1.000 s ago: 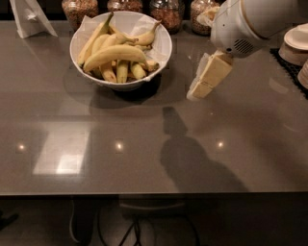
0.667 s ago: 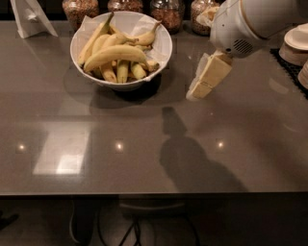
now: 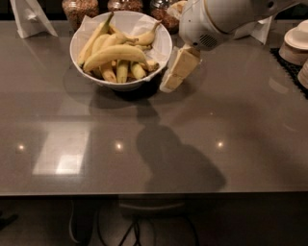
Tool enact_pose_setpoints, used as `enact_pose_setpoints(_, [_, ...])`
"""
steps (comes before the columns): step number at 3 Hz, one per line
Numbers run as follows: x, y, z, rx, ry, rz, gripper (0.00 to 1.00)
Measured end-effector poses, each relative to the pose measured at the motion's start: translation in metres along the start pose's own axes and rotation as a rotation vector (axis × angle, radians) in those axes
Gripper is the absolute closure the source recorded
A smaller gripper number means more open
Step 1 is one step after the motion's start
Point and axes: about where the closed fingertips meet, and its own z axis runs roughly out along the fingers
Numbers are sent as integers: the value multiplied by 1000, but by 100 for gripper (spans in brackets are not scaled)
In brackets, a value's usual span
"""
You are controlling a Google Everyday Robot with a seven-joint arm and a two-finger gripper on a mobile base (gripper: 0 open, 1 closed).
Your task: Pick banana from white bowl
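The large white bowl [image 3: 161, 54] with a white paper lining stands at the back left of the grey counter. It holds several yellow bananas [image 3: 114, 53]; the biggest one lies across the top of the pile. My gripper [image 3: 171, 79] hangs from the white arm just to the right of the bowl, close beside its rim and well above the counter. It holds nothing.
Glass jars [image 3: 79, 9] with brownish contents stand behind the bowl. A white folded card [image 3: 30, 18] is at the back left. Stacked small white dishes [image 3: 296, 44] sit on a dark mat at the right edge.
The arm and gripper have shifted left toward the bowl, and the gripper now hangs right beside its right rim. The view has not shifted.
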Motion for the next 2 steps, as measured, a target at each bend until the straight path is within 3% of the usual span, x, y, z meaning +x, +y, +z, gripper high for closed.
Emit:
enact_pose_setpoints(1, [-28, -15, 36, -11, -57, -53, 0])
enact_pose_setpoints(2, [-46, -24, 61, -16, -95, -90, 9])
